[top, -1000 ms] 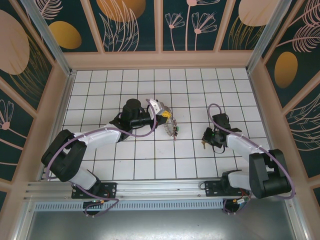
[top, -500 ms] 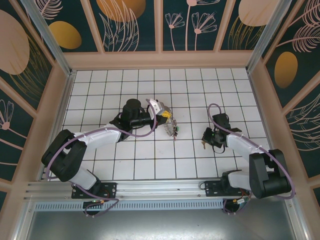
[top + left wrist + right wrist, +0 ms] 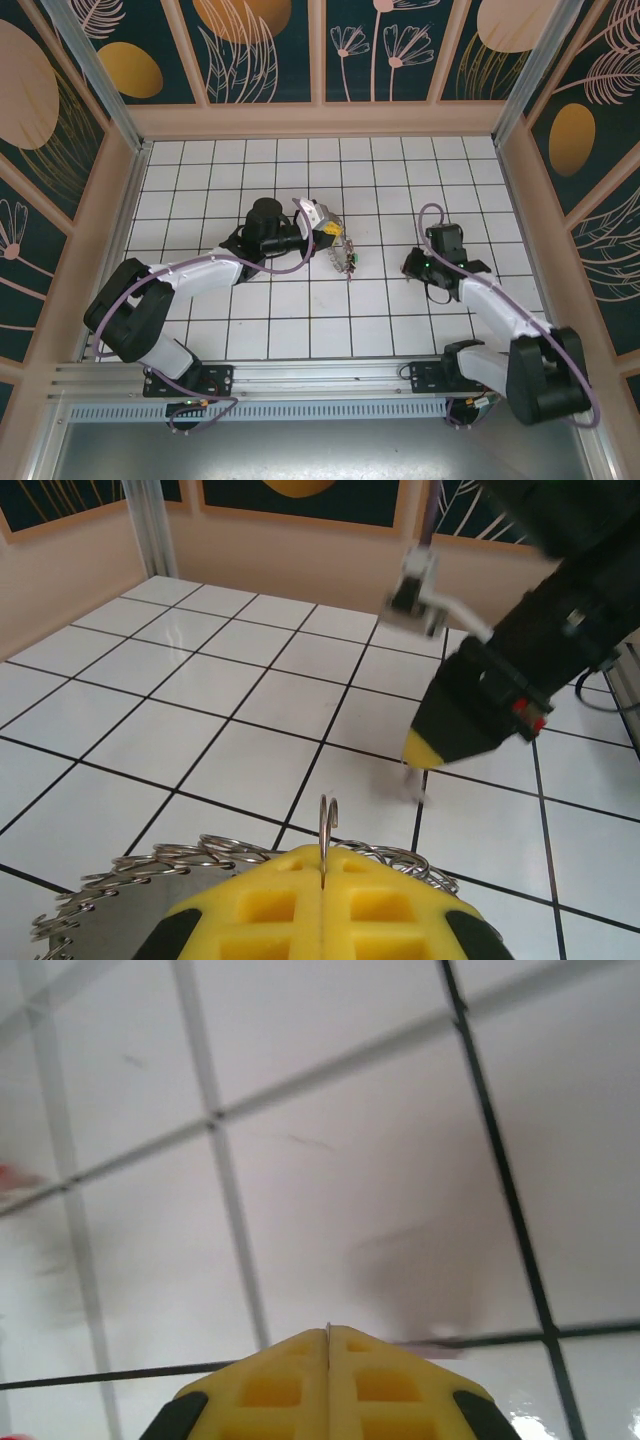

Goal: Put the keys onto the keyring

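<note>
1. Presently, the left hand (image 3: 328,232) is reaching out over the middle of the white tiled worktop (image 3: 200,180), about halfway between its far and near edges.
2. Its yellow pads (image 3: 260,910) are pressing fully together and pinching the thin grey wire of the keyring (image 3: 326,825). In the left wrist view the wire is standing up out of the seam between them.
3. In the same view, a run of small silvery loops (image 3: 190,855) is curving along just beyond the pads on both sides.
4. From above, the ring is hanging off the left hand's tip toward the near edge. A small cluster of keys (image 3: 351,263) is dangling at its lower end. Whether the keys are touching the tiles cannot be told.
5. The right hand (image 3: 411,265) is hovering right of centre, nearer the right edge, well apart from the left hand and the ring, with its tip pointing down at the tiles.
6. Its own yellow pads (image 3: 270,1385) are sitting flush against each other. Whether they are gripping anything cannot be told.
7. In the left wrist view, a small blurred pale shape (image 3: 412,785) is showing just under the right hand's tip, too smeared to identify.
8. A blurred red patch (image 3: 8,1175) is lying at the left border of the right wrist view.
</note>
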Tool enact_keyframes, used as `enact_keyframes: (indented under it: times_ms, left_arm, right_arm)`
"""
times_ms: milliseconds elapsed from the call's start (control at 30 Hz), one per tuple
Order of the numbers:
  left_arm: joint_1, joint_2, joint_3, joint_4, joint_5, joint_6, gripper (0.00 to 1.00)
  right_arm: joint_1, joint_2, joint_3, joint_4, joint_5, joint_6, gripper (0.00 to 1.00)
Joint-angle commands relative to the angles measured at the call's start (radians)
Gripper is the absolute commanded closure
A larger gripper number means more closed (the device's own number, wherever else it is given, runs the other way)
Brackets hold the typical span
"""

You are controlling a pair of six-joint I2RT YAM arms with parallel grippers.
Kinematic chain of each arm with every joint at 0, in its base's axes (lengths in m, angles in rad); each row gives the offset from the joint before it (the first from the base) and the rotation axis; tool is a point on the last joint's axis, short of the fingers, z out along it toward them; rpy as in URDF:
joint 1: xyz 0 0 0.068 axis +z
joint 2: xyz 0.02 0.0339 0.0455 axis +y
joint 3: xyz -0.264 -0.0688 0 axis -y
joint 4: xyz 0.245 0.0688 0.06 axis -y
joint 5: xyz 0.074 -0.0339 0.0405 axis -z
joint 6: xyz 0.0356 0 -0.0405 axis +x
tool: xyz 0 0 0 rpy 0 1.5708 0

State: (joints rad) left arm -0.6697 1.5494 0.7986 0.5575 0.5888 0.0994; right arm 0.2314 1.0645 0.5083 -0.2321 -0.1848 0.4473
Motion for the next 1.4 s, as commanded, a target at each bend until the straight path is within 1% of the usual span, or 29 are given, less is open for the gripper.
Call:
enact_keyframes:
  times_ms: [0,33,133,200,267,367,433,533,700,933,1167,1367]
  left_arm:
    - [0.000,-0.026,0.020,0.064,-0.011,-0.003,1.00]
    - [0.001,-0.027,0.020,0.069,-0.013,-0.003,1.00]
    - [0.000,-0.030,0.018,0.080,-0.011,-0.002,1.00]
    - [0.000,-0.032,0.017,0.085,-0.011,-0.003,1.00]
    - [0.000,-0.035,0.017,0.089,-0.010,-0.003,1.00]
    - [0.000,-0.040,0.014,0.101,-0.003,-0.003,1.00]
    - [0.000,-0.040,0.014,0.104,0.005,0.000,1.00]
    - [0.000,-0.038,0.025,0.091,0.044,0.015,1.00]
    - [0.000,-0.029,0.044,0.053,0.131,0.044,1.00]
    - [-0.003,-0.007,0.067,0.019,0.232,0.065,1.00]
    - [-0.010,0.011,0.084,-0.002,0.238,0.070,1.00]
    - [-0.012,0.026,0.096,-0.003,0.216,0.066,1.00]
  right_arm:
    - [0.008,-0.127,-0.022,0.166,-0.101,-0.133,1.00]
    - [0.008,-0.159,-0.035,0.201,-0.136,-0.179,1.00]
    - [0.009,-0.223,-0.052,0.257,-0.185,-0.287,1.00]
    - [0.009,-0.255,-0.053,0.288,-0.252,-0.369,1.00]
    - [0.012,-0.281,-0.055,0.329,-0.267,-0.418,1.00]
    - [0.014,-0.295,-0.054,0.353,-0.330,-0.511,1.00]
    - [0.015,-0.296,-0.054,0.369,-0.392,-0.571,1.00]
    - [0.018,-0.295,-0.045,0.391,-0.483,-0.628,1.00]
    - [0.021,-0.279,-0.025,0.395,-0.574,-0.691,1.00]
    - [0.020,-0.232,0.018,0.369,-0.613,-0.725,1.00]
    - [0.039,-0.214,0.055,0.328,-0.626,-0.781,1.00]
    - [0.060,-0.166,0.100,0.275,-0.688,-0.821,1.00]
